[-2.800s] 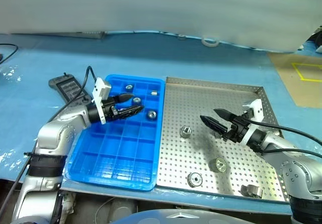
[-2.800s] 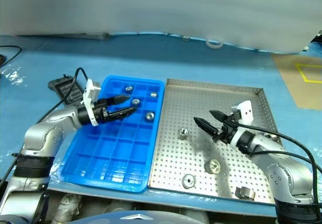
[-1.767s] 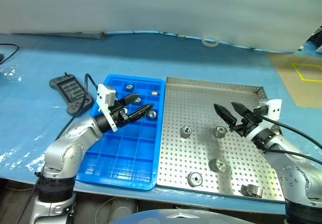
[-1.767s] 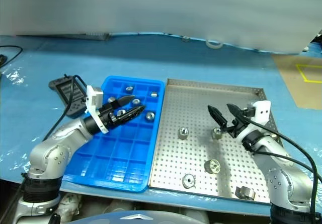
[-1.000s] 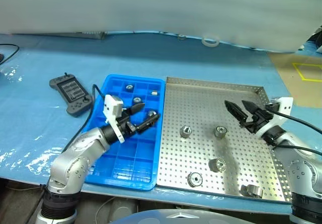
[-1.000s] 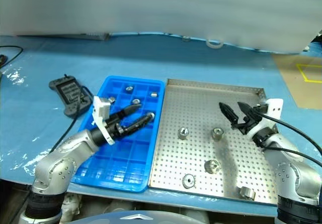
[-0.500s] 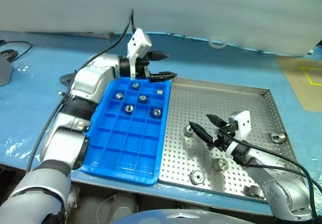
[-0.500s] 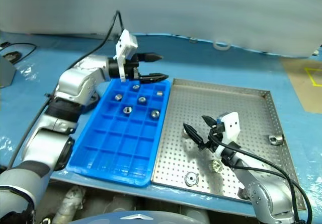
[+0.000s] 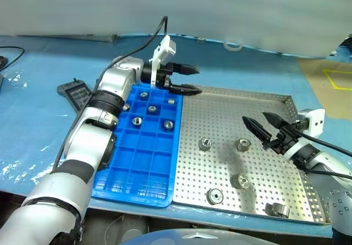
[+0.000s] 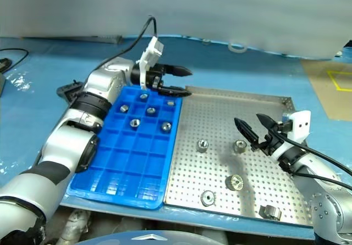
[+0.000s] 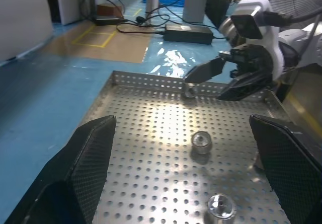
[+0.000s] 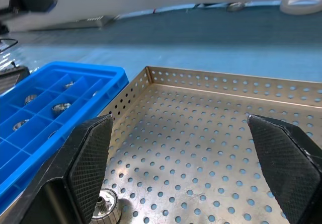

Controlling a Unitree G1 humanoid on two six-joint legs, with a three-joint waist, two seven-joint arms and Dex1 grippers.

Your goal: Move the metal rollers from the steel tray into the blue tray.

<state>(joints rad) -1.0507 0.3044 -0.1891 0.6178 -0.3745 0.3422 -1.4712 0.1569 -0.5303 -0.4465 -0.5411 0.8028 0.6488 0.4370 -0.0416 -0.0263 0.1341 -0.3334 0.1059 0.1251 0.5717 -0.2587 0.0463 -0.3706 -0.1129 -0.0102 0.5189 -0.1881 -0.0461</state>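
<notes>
Rollers (image 9: pixel 205 143) lie scattered on the steel tray (image 9: pixel 231 104), six more in the blue tray (image 9: pixel 137 173) touching its 9 o'clock edge. Left hand (image 9: pixel 190 80) hovers released over both trays' far edges; right hand (image 9: pixel 258 125), released, empty, above the steel tray's 3 o'clock side.

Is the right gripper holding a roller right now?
No. The right gripper hangs open above the steel tray with nothing between its fingers, and the nearest roller lies on the tray floor.
</notes>
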